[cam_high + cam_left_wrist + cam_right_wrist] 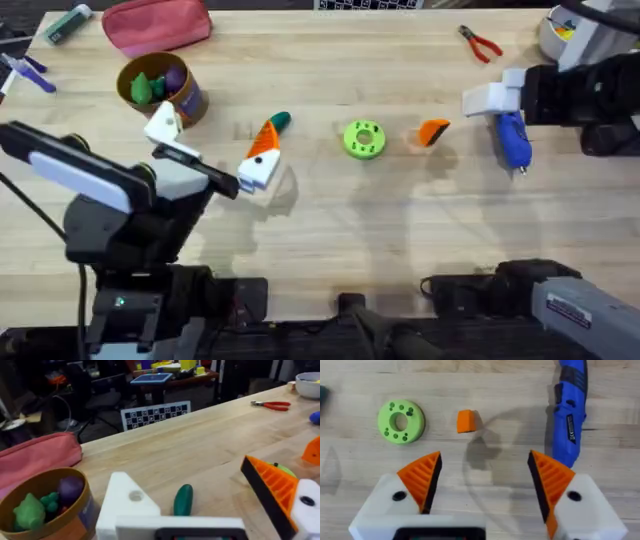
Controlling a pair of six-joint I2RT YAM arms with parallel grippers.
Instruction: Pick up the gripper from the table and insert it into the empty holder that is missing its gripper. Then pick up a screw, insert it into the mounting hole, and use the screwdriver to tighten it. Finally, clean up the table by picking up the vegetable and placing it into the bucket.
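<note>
On the pale wooden worktop (330, 220), the round orange-brown bucket (160, 88) of toy produce stands at the far left. Beside it the left claw (215, 150) is spread wide, one white holder (163, 124) bare; a dark-green oblong toy vegetable (279, 121) lies just past it. Further right, beyond a green perforated disc (364, 139), the small orange block (433, 131) rests free, then the chunky blue screwdriver (513, 140) under the wide right claw (485, 482). The block is small and could tip or skid if pinched off-centre. A checkered board edges the worktop; cluttered room behind.
</note>
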